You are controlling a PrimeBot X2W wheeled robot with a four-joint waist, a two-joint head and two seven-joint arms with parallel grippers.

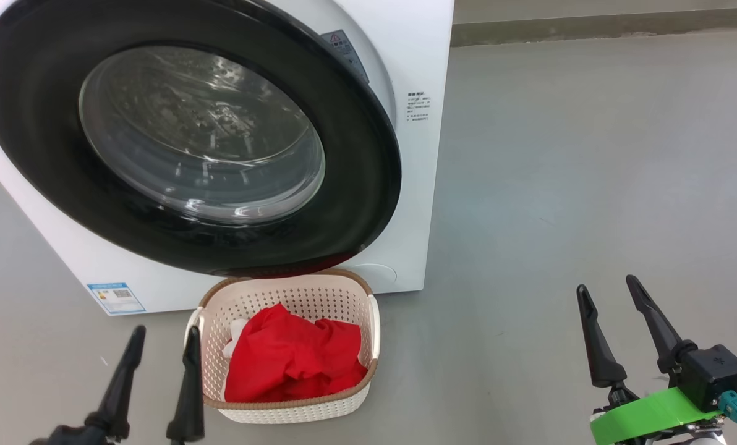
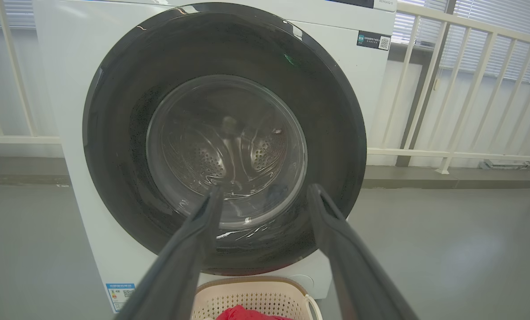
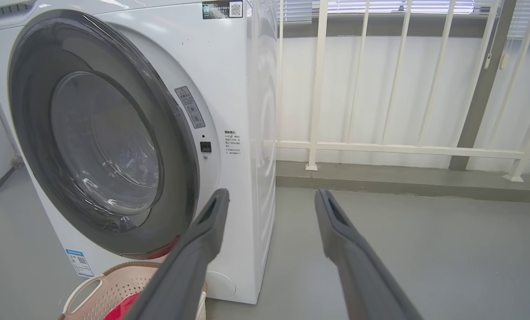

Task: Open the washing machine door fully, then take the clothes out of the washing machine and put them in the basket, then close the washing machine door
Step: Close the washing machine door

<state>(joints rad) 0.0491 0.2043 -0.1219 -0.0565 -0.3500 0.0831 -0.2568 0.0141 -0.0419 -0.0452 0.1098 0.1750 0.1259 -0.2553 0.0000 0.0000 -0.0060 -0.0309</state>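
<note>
Washing machine door: round, glossy black ring, bulging clear glass, ajar on boxy white washing machine. Basket: cream perforated plastic, brown woven-look rim, on smooth grey floor before the machine, holding crumpled red clothes. Left hand, right hand: tapered dark fingers spread, grasping nothing.

Red clothes — cream perforated basket, brown rim
</note>
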